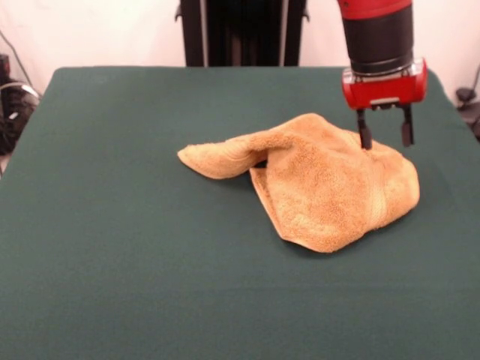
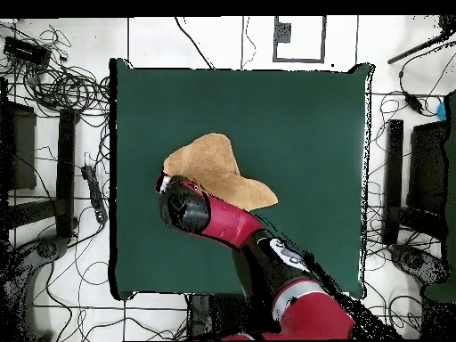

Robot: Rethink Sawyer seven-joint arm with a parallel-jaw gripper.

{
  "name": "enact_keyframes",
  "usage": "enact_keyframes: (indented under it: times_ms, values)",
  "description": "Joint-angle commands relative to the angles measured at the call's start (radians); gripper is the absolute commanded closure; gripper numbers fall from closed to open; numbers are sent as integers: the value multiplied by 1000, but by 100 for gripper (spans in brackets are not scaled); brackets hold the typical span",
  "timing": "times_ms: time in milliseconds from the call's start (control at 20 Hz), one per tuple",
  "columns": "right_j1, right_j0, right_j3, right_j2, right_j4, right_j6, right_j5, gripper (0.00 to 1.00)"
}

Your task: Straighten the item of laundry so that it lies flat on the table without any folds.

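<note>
Gripper (image 1: 385, 137) hanging from the red and black arm (image 1: 379, 37), its two dark fingers (image 1: 364, 132) spread apart with a clear gap and nothing clamped between them. Tips level with the top edge of the towel (image 1: 322, 184), at its far right part; one tip looks to be at the cloth, though contact cannot be told for sure. Towel directly below and spreading away to the left in the front view: a broad folded mass nearest the tips, then a narrow rolled tongue running out from it. Long axis across the table (image 1: 112, 247), pointed end away from the gripper. Woven band visible near the hem below the tips, only in the front view. In the overhead view fingers hidden under the arm's wrist (image 2: 185, 210), so their spread unreadable there; towel (image 2: 214, 165) seen as a rough triangle poking out from beneath the wrist, tapering on the side toward the arm's elbow. Green table (image 2: 303, 116) open all around.
</note>
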Motion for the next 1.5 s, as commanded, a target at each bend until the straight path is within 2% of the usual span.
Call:
enact_keyframes:
  times_ms: [50, 200, 550, 800, 1100, 1500]
  values:
    - [70, 25, 51, 106, 36, 276, -40, 0]
    - [58, 31, 44, 87, 34, 255, -11, 0]
    - [-39, 103, -22, -58, 40, 181, 197, 0]
    - [-83, 129, -90, -141, 5, 140, 321, 0]
    - [-91, 150, -178, -219, -67, 94, 421, 0]
    - [-64, 111, -266, -236, -155, 50, 471, 0]
